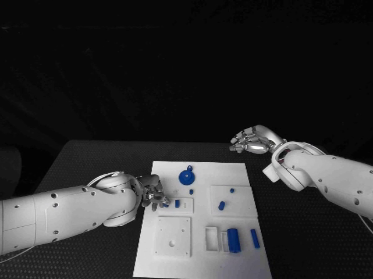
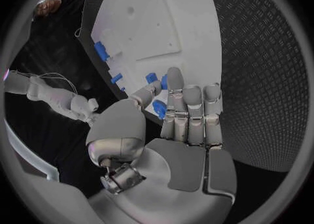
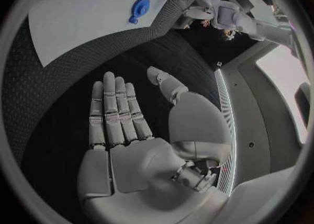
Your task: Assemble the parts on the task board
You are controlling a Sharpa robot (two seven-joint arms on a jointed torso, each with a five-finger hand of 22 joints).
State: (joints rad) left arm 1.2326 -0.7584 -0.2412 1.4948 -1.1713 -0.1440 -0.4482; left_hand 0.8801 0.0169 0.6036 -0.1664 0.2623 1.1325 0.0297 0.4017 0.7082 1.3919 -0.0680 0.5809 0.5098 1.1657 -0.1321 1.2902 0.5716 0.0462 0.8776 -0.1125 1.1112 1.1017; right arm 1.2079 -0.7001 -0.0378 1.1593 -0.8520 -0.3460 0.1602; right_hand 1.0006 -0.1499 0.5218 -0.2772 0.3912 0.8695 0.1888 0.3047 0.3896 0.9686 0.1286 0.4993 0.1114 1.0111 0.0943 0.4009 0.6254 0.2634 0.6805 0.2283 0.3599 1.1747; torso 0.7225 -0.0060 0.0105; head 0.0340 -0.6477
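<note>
1. The silver many-fingered left hand (image 1: 150,195) is seen at the left edge of the white rectangular task board (image 1: 237,174). In the left wrist view a small blue plastic part (image 2: 159,109) lies between its thumb and its fingers (image 2: 191,110), and it is judged to be pinched there, though the contact is partly hidden.
2. The silver many-fingered right hand (image 1: 254,140) is held above the black table (image 1: 94,157), well apart from the board, beyond its far right corner. In the right wrist view its fingers are stretched and apart, and nothing is held.
3. On the board, a round blue disc-shaped part (image 1: 186,176) is found near the far edge, two short blue pegs (image 1: 178,203) near the left hand, and one blue oblong piece (image 1: 221,204) in the middle.
4. Near the front edge, a blue cylinder (image 1: 233,239) and a thin blue bar (image 1: 254,238) lie beside a recessed slot.
5. The task is judged to be at an early stage: most parts appear loose, and whether any is already seated cannot be told.
</note>
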